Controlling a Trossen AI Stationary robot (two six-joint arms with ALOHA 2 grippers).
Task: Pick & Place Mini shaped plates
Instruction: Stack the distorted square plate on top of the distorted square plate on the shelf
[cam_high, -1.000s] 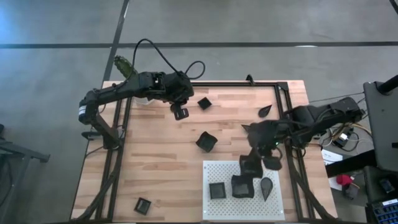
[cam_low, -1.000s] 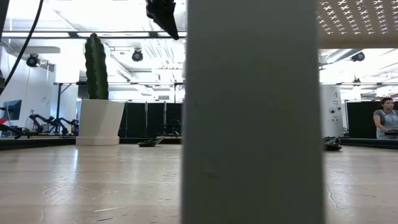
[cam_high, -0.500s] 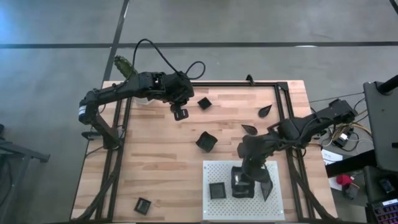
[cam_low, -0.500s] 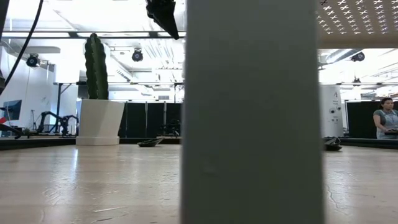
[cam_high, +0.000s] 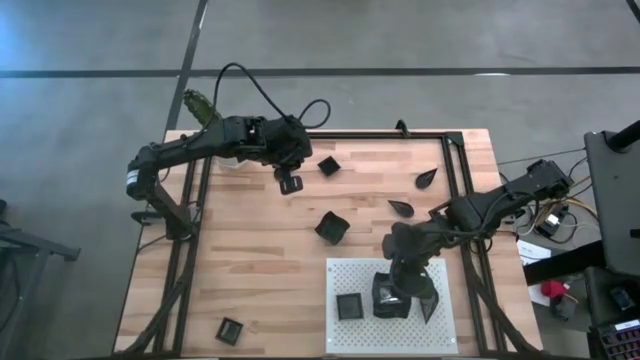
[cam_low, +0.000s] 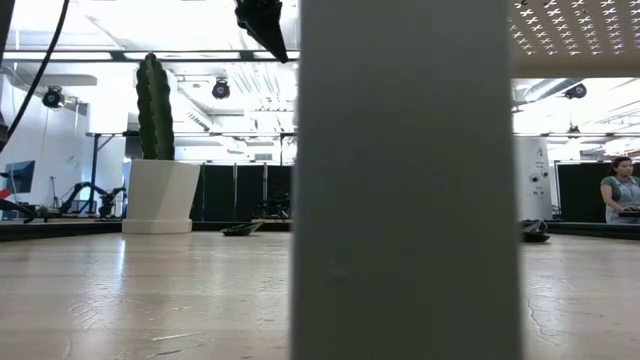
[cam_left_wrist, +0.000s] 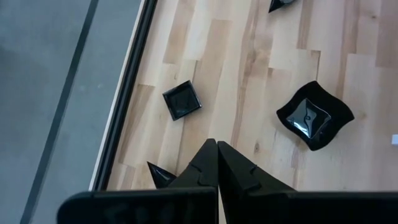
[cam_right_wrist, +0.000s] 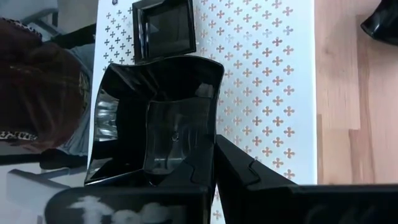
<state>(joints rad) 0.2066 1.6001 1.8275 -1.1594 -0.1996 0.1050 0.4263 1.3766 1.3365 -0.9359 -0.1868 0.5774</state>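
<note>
Small black plates lie on the wooden table: a square one (cam_high: 328, 166), two teardrops (cam_high: 427, 178) (cam_high: 402, 209), a wavy-edged square (cam_high: 333, 228) and a square one near the front-left corner (cam_high: 230, 330). On the white perforated board (cam_high: 345, 275) sit a square plate (cam_high: 349, 306) and a teardrop (cam_high: 430, 306). My right gripper (cam_high: 402, 283) (cam_right_wrist: 210, 149) hangs over the board, shut on a wavy-edged square plate (cam_right_wrist: 155, 118). My left gripper (cam_high: 290, 182) (cam_left_wrist: 216, 149) is shut above the far part of the table, beside the square plate (cam_left_wrist: 182, 101), and holds nothing. My right gripper pinches the wavy-edged plate by one side of its rim (cam_right_wrist: 202, 165). One finger (cam_right_wrist: 239, 168) lies on the outside, and the other is hidden by the plate's wall. The plate is tilted over the board; whether its lower edge touches anything below, I cannot tell.
A white hexagonal pot with a green cactus (cam_low: 160, 190) stands at the far-left corner (cam_high: 200, 105). A broad white upright (cam_low: 405, 180) blocks the middle of the low view. A black frame rail runs along the table's sides (cam_high: 455, 190). A person (cam_low: 620, 195) stands far off.
My right gripper has carried the wavy-edged plate above the white board toward the table's near edge, and now hangs over the middle of the white board. The plates on the table and board have stayed where they were.
</note>
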